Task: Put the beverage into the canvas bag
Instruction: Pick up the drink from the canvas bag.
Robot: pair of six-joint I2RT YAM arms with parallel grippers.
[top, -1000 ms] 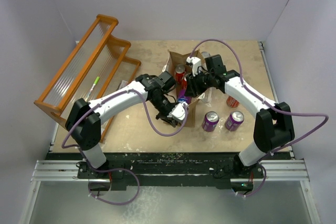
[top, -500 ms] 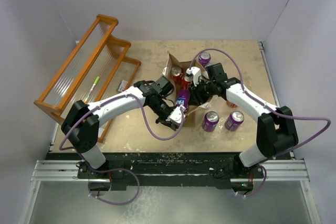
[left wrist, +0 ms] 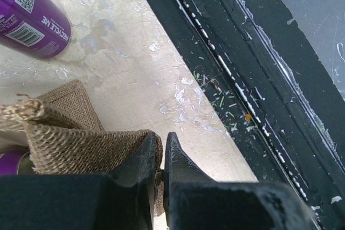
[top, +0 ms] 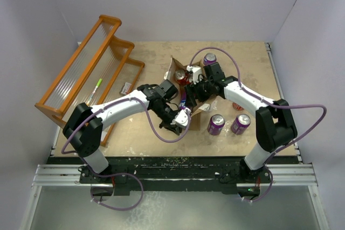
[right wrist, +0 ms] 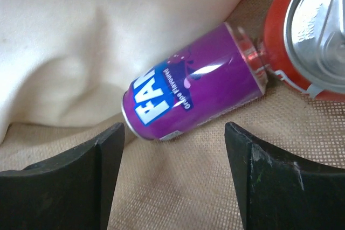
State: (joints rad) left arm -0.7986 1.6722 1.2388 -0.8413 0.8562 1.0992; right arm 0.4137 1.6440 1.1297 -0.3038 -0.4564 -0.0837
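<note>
The left pincer (top: 181, 118), seen from above, sits closed at the near edge of the tall tan-brown woven canvas bag (top: 201, 107), while the right pincer (top: 192, 85) hangs spread over the bag's mouth, where a purple drink can (top: 186, 96) lies beside a red drink can (top: 181, 76). The left wrist view shows the left pincer (left wrist: 163, 145) clamped shut on the canvas bag's (left wrist: 70, 145) coarse rim above the pale tabletop (left wrist: 161, 68). In the right wrist view the right pincer (right wrist: 175, 136) stands wide open and empty just above the purple drink can (right wrist: 194, 92), which lies on its side inside the canvas bag (right wrist: 188, 187), touching the red drink can (right wrist: 307, 41).
</note>
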